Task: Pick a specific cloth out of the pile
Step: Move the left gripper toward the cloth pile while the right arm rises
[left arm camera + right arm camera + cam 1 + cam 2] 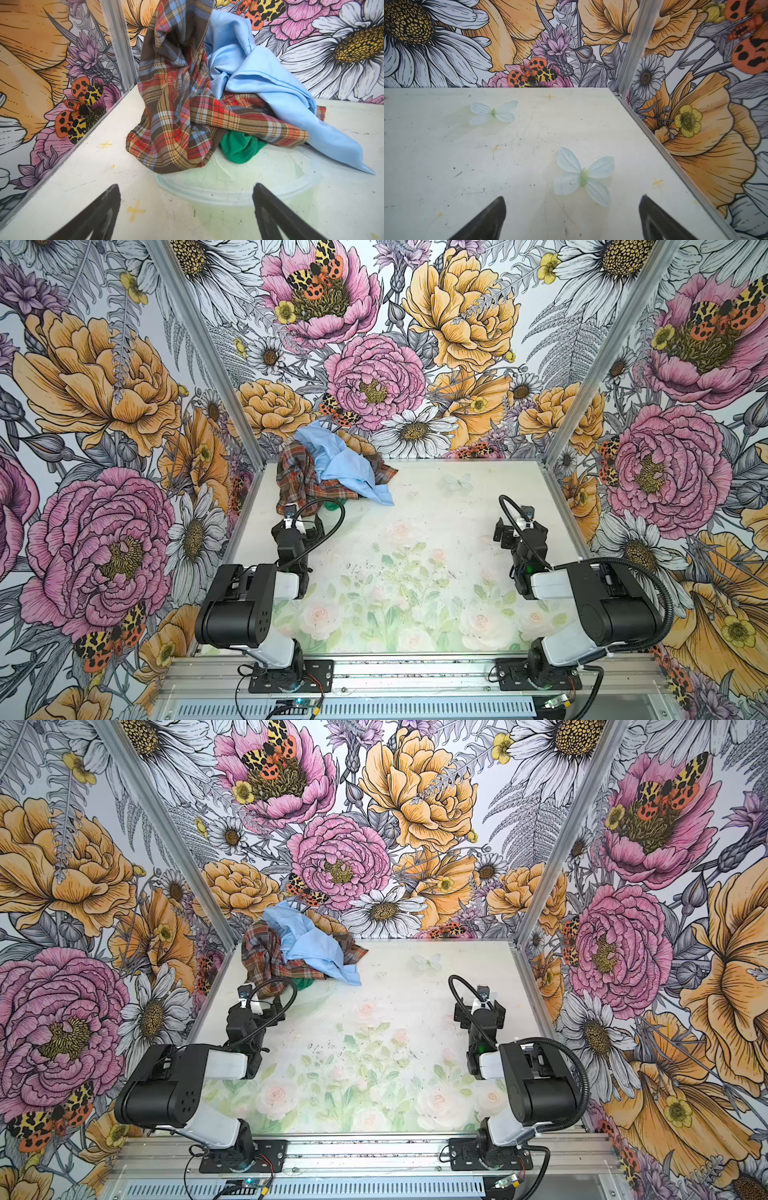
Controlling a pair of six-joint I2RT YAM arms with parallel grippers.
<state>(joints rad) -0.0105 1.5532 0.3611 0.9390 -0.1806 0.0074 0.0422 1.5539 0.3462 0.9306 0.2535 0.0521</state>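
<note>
Nothing done yet: cloth [239, 147] pokes from under pile [176, 114], ungrabbed. My left hand [186, 185], right hand [573, 196] both spread, empty.

- Most of the green cloth [239, 148] is buried under the plaid shirt [172, 116]; only one bunched corner shows.
- In both top views my left arm [293, 541] covers part of that corner, and what remains is too small to read.
- The shirt's top runs off the left wrist picture.
- My left gripper [186, 185] and right gripper [572, 196] show fingertips only, cut off below.
</note>
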